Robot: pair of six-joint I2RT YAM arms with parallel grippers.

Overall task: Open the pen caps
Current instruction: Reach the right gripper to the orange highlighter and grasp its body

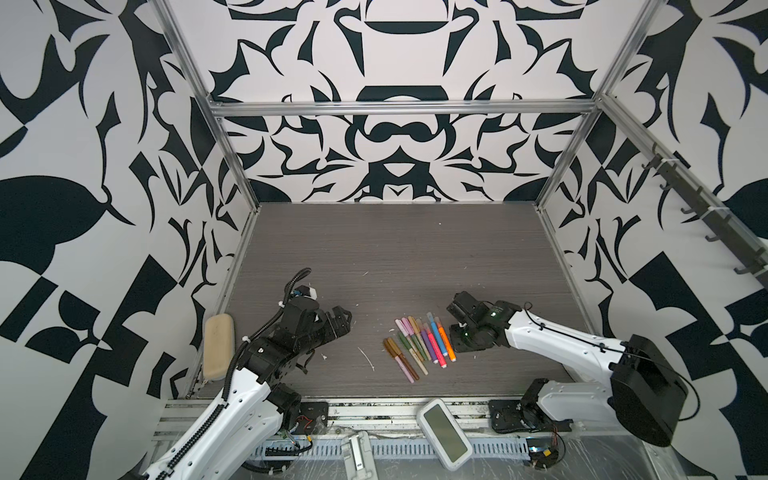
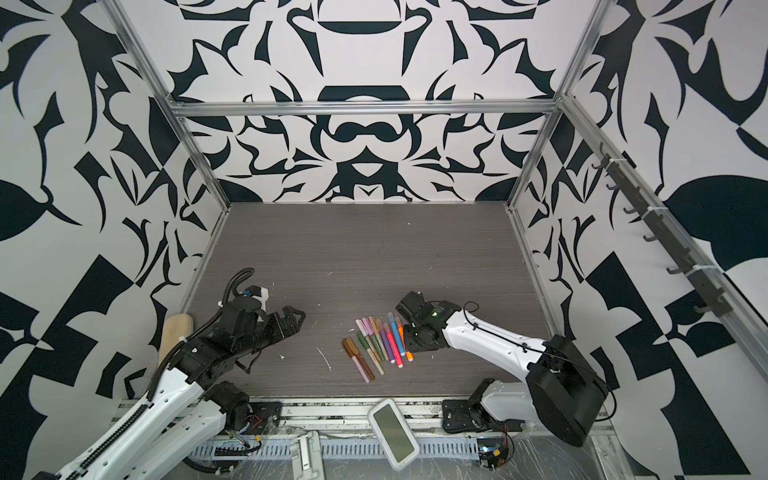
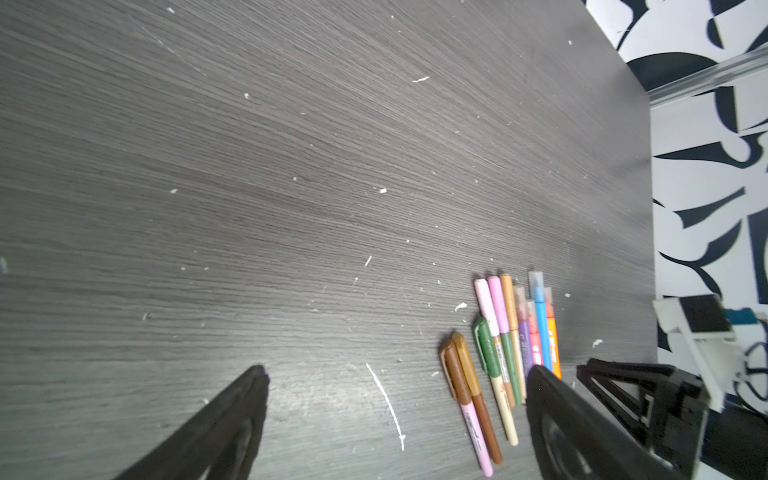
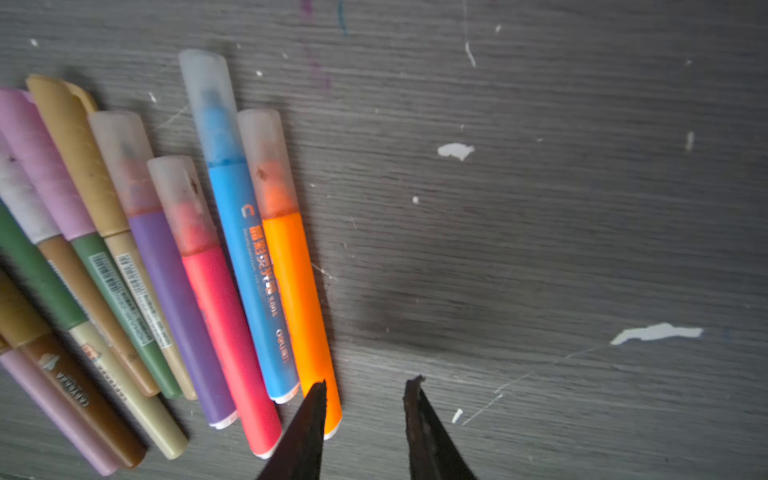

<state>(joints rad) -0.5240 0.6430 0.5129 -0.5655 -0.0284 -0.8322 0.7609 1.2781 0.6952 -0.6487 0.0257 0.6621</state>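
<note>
Jaws apart and empty, the right gripper [image 4: 368,384] hangs beside the slim orange plastic pen [image 4: 291,291] on the dark wood-grain table [image 4: 540,249]; it should straddle the barrel, leaving the frosted cap [image 4: 268,162] for the wide-open left gripper [image 3: 397,374]

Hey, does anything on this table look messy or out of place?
Yes. White scraps litter the dark table, including a long curved streak left of the pens. A white device with a grey screen lies askew across the front rail, off the table.
</note>
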